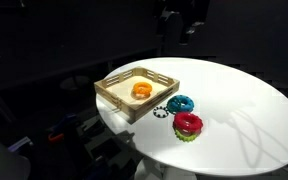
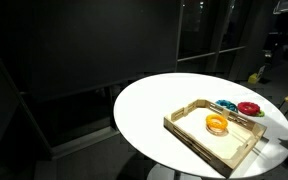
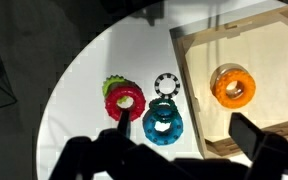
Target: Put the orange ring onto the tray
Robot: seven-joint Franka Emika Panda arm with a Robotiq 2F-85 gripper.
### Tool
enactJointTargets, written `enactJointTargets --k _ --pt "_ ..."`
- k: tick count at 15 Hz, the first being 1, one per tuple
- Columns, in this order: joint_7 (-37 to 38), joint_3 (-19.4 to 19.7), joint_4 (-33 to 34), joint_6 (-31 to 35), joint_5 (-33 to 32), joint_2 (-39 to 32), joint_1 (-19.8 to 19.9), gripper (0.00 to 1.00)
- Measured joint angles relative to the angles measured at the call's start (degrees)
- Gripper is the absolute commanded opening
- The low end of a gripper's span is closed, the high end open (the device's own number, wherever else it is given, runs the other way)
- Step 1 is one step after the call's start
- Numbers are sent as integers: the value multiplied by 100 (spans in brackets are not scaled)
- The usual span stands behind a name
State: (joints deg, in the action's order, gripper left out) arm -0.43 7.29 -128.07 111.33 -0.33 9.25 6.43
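Observation:
The orange ring (image 1: 142, 90) (image 2: 216, 123) (image 3: 233, 86) lies on a clear ring in the light wooden tray (image 1: 117, 96) (image 2: 190, 135) (image 3: 197, 70). My gripper (image 3: 184, 128) is open and empty, high above the table; its dark fingers frame the bottom of the wrist view, over the tray's near edge and the blue ring. In an exterior view the gripper (image 1: 182, 25) hangs dark at the top, well above the table.
A blue ring (image 1: 180, 103) (image 3: 163, 124), a red ring on top of a green ring (image 1: 188, 124) (image 3: 124, 100) and a small black-and-white ring (image 3: 165, 85) lie beside the tray on the round white table (image 1: 244, 110) (image 2: 149, 105). Dark surroundings lie beyond the table edge.

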Motion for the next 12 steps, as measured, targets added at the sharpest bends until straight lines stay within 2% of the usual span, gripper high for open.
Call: enactJointTargets --k 7,12 --pt "-211 32 195 -167 20 512 1 100" --pt "-284 39 210 -167 88 571 1 100"
